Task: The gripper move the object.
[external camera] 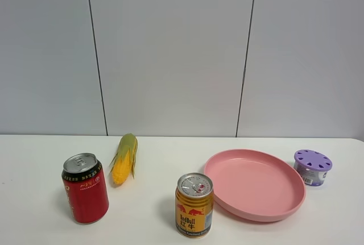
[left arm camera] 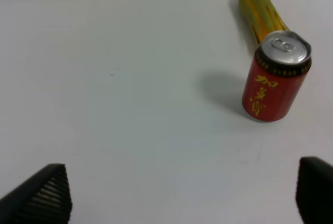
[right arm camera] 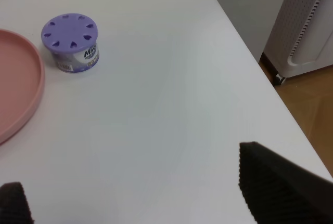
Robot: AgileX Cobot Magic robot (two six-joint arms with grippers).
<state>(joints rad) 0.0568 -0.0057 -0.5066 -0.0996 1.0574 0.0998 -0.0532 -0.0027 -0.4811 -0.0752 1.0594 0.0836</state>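
Observation:
The object, a squat round container with a purple holed lid (external camera: 313, 166), stands on the white table at the far right, just beside the pink plate (external camera: 254, 183). It also shows in the right wrist view (right arm camera: 71, 42). Neither arm appears in the exterior high view. My right gripper (right arm camera: 140, 198) is open and empty, its fingertips (right arm camera: 270, 177) well short of the container. My left gripper (left arm camera: 182, 193) is open and empty, with the red can (left arm camera: 276, 77) ahead of it.
A red can (external camera: 85, 187) stands front left, a corn cob (external camera: 125, 157) behind it, and a gold Red Bull can (external camera: 194, 204) front centre. The table's right edge (right arm camera: 260, 63) lies close to the container; a white appliance (right arm camera: 312, 21) stands on the floor beyond.

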